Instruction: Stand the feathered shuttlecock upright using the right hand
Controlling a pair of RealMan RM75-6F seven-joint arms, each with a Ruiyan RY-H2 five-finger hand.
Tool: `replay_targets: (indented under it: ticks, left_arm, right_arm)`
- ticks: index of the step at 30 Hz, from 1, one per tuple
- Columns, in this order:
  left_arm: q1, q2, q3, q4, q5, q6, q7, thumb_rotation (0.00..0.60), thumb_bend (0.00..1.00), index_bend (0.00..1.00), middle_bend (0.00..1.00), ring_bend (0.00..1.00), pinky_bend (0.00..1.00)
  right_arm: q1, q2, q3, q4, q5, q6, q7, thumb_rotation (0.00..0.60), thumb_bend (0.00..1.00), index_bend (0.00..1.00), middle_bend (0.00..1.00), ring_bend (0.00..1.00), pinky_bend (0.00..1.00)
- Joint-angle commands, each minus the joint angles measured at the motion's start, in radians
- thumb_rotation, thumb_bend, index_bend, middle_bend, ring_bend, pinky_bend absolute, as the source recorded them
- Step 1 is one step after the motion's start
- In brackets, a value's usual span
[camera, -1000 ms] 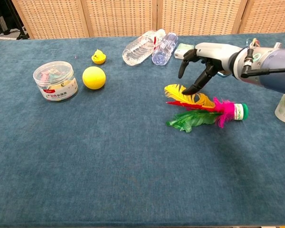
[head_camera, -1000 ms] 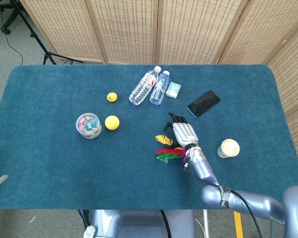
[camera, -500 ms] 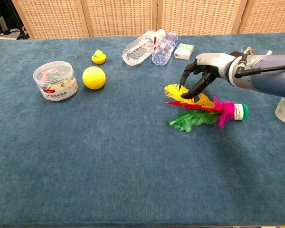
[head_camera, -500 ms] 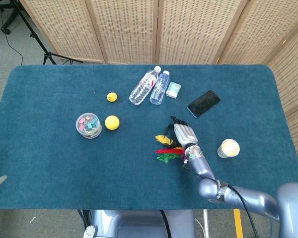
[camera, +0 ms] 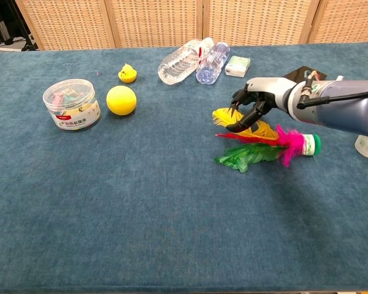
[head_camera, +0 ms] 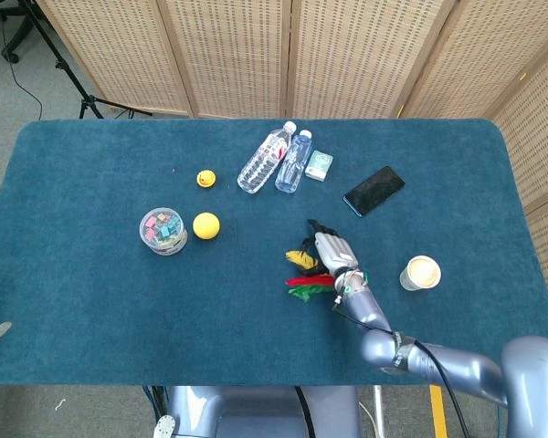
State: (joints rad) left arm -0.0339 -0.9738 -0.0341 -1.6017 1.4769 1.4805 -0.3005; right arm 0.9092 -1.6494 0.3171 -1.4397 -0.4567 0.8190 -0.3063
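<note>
The feathered shuttlecock (camera: 267, 144) lies on its side on the blue table (camera: 141, 208). Its yellow, red, green and pink feathers fan out to the left, and its green and white base (camera: 309, 144) points right. In the head view the feathers (head_camera: 303, 276) show just left of my right hand (head_camera: 333, 251). My right hand (camera: 256, 105) hangs over the feather end with its fingers apart and bent down. Its fingertips (camera: 233, 127) touch the yellow feather, and nothing is gripped. My left hand is just visible at the left edge of the head view.
Two water bottles (head_camera: 267, 158) lie at the back beside a small box (head_camera: 319, 165) and a black phone (head_camera: 374, 191). A paper cup (head_camera: 421, 273) stands right of the hand. A yellow ball (head_camera: 206, 225), a yellow duck (head_camera: 205, 178) and a clear jar (head_camera: 163, 230) sit to the left.
My right hand has come down and a little left onto the feathers, its fingers curling more. The shuttlecock has not moved.
</note>
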Motion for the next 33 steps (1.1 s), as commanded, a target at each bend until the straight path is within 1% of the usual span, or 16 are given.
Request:
replay_targets:
  ticks: [1, 7, 12, 13, 16, 22, 26, 29, 33]
  left_arm:
    - [0.000, 0.001, 0.000, 0.001, -0.001, 0.000, -0.003, 0.600, 0.00, 0.00, 0.00, 0.00, 0.00]
    - [0.001, 0.002, 0.000, 0.002, 0.000, 0.000, -0.007, 0.600, 0.00, 0.00, 0.00, 0.00, 0.00]
    - [0.000, 0.002, 0.002, 0.001, 0.004, 0.000, -0.007, 0.600, 0.00, 0.00, 0.00, 0.00, 0.00]
    - [0.002, 0.003, 0.003, 0.000, 0.007, 0.002, -0.007, 0.600, 0.00, 0.00, 0.00, 0.00, 0.00]
    - [0.005, 0.004, 0.006, -0.001, 0.013, 0.008, -0.010, 0.600, 0.00, 0.00, 0.00, 0.00, 0.00]
    - [0.010, 0.003, 0.010, -0.002, 0.025, 0.021, -0.009, 0.600, 0.00, 0.00, 0.00, 0.00, 0.00]
    - [0.012, 0.003, 0.011, -0.001, 0.028, 0.026, -0.009, 0.600, 0.00, 0.00, 0.00, 0.00, 0.00]
    - [0.012, 0.002, 0.012, -0.001, 0.028, 0.025, -0.009, 0.600, 0.00, 0.00, 0.00, 0.00, 0.00]
    - [0.011, 0.003, 0.012, -0.001, 0.028, 0.022, -0.007, 0.600, 0.00, 0.00, 0.00, 0.00, 0.00]
  right_arm:
    - [0.003, -0.006, -0.004, 0.007, -0.002, -0.001, 0.004, 0.600, 0.47, 0.60, 0.00, 0.00, 0.00]
    - [-0.002, 0.003, -0.008, -0.008, -0.021, 0.012, 0.015, 0.600, 0.56, 0.66, 0.00, 0.00, 0.00]
    - [-0.021, 0.043, 0.006, -0.072, -0.073, 0.042, 0.040, 0.600, 0.59, 0.69, 0.00, 0.00, 0.00]
    - [-0.029, 0.070, 0.020, -0.120, -0.115, 0.068, 0.048, 0.600, 0.59, 0.69, 0.00, 0.00, 0.00]
    - [-0.059, 0.117, 0.024, -0.211, -0.190, 0.104, 0.074, 0.600, 0.61, 0.71, 0.00, 0.00, 0.00]
    - [-0.101, 0.164, 0.032, -0.317, -0.312, 0.150, 0.136, 0.600, 0.62, 0.71, 0.00, 0.00, 0.00]
    - [-0.132, 0.170, 0.022, -0.338, -0.404, 0.162, 0.204, 0.600, 0.62, 0.72, 0.00, 0.00, 0.00]
    - [-0.160, 0.165, 0.007, -0.333, -0.482, 0.174, 0.265, 0.600, 0.62, 0.72, 0.00, 0.00, 0.00]
    - [-0.189, 0.174, -0.010, -0.328, -0.554, 0.181, 0.328, 0.600, 0.62, 0.72, 0.00, 0.00, 0.00]
